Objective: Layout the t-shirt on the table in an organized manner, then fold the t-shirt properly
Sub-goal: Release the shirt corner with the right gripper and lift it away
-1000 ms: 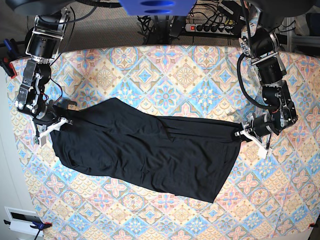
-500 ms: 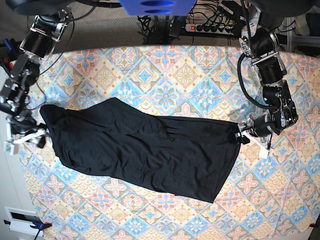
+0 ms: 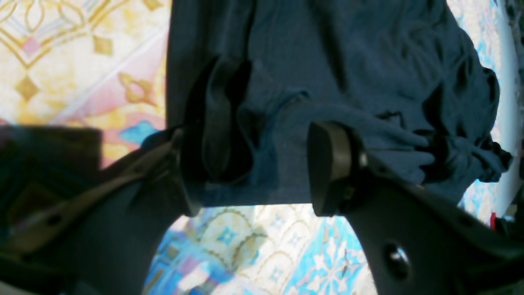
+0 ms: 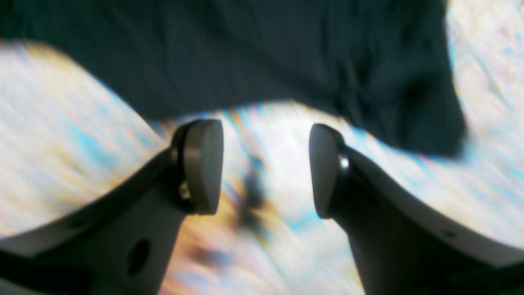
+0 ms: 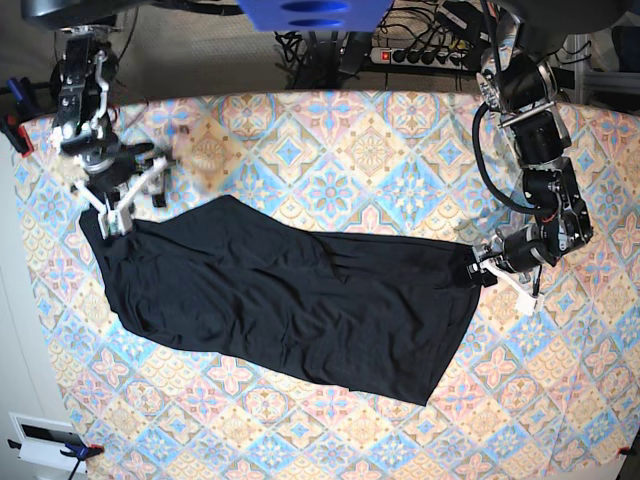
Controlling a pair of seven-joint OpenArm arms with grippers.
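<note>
The black t-shirt [image 5: 300,300] lies spread in a long slanted shape across the middle of the table [image 5: 330,130]. At its right corner my left gripper [image 5: 490,272] rests low. In the left wrist view that gripper [image 3: 258,164] is open, with the t-shirt [image 3: 348,61] hem bunched loosely between its pads [image 3: 327,168]. My right gripper [image 5: 130,195] hovers open at the shirt's upper left corner. The blurred right wrist view shows this gripper [image 4: 266,164] with nothing between its fingers, patterned table [image 4: 61,123] below and the t-shirt [image 4: 245,49] just beyond the fingertips.
A power strip [image 5: 420,55] and cables lie behind the table's far edge. A white box [image 5: 40,440] sits off the front left corner. A clamp [image 5: 12,128] grips the cloth at the left edge.
Both grippers opened and let go of the shirt's ends. The right gripper swung out left, then up to the shirt's upper left corner. The left gripper stayed at the right corner.
</note>
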